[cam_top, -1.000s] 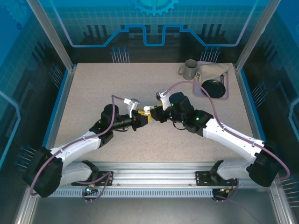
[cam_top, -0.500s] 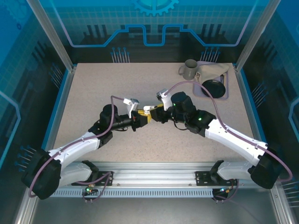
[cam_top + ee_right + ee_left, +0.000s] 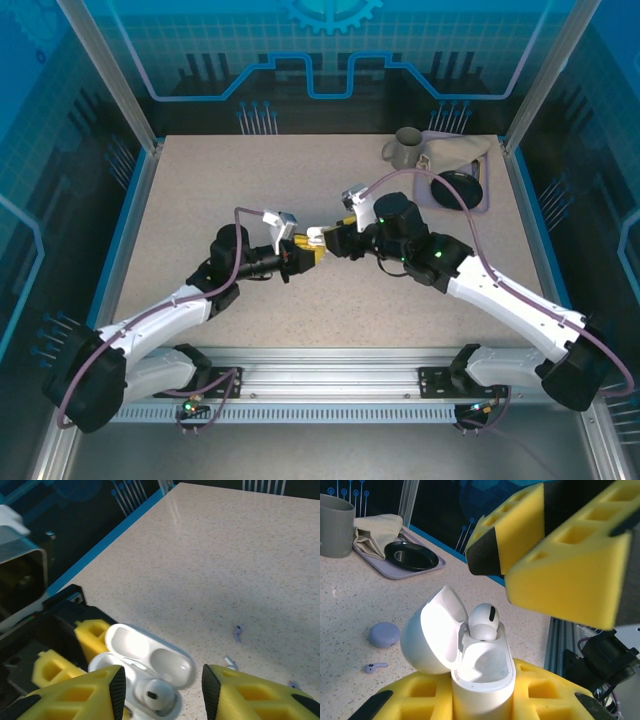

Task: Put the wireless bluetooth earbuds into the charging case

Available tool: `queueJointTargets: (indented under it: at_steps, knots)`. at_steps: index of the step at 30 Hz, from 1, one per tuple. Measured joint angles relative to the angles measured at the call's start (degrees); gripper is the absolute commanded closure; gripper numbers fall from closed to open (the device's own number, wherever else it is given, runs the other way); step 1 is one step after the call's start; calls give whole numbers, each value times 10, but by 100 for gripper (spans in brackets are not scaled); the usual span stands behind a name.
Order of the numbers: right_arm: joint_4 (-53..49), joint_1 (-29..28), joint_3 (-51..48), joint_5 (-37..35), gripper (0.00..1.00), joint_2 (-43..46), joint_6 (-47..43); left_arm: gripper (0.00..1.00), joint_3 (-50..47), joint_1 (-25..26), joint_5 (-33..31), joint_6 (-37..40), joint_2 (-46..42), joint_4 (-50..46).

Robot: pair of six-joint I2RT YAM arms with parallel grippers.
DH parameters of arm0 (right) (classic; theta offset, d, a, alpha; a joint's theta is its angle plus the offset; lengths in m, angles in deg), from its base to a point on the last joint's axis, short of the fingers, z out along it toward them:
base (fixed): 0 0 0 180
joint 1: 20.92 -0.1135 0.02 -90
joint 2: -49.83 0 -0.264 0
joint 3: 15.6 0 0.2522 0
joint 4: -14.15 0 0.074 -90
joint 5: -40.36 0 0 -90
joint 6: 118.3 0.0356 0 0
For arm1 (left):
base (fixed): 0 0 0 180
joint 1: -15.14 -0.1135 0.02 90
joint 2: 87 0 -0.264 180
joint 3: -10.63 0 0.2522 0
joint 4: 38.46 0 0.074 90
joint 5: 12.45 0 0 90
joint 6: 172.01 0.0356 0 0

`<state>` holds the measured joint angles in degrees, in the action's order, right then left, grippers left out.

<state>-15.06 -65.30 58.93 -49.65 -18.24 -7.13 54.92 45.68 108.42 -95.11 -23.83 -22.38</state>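
White earbud (image 3: 483, 622) in charging case (image 3: 482, 675), beneath parted right jaws

A robotics lab test cell is shown, not a home or shop. A speckled table (image 3: 200, 200) is enclosed by aluminium posts (image 3: 108, 75) and blue panels (image 3: 200, 45) printed with a gear (image 3: 335, 12) and circuit-line motifs. A left arm (image 3: 170, 310) and a right arm (image 3: 500, 295) are bolted side by side to a slotted metal rail (image 3: 330, 385) at the near edge, and cameras are carried on their wrists. In the left wrist view, bare framing and wiring are seen beyond the table edge.
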Motion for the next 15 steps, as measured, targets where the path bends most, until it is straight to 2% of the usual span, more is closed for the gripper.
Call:
queueJointTargets:
  at_steps: [10,15]
  knots:
    - [-65,59,0,-65,49,16,42,100,0,0,-19,28,-55,-31]
    - [-98,70,0,-72,49,-25,43,100,0,0,-29,47,-106,-68]
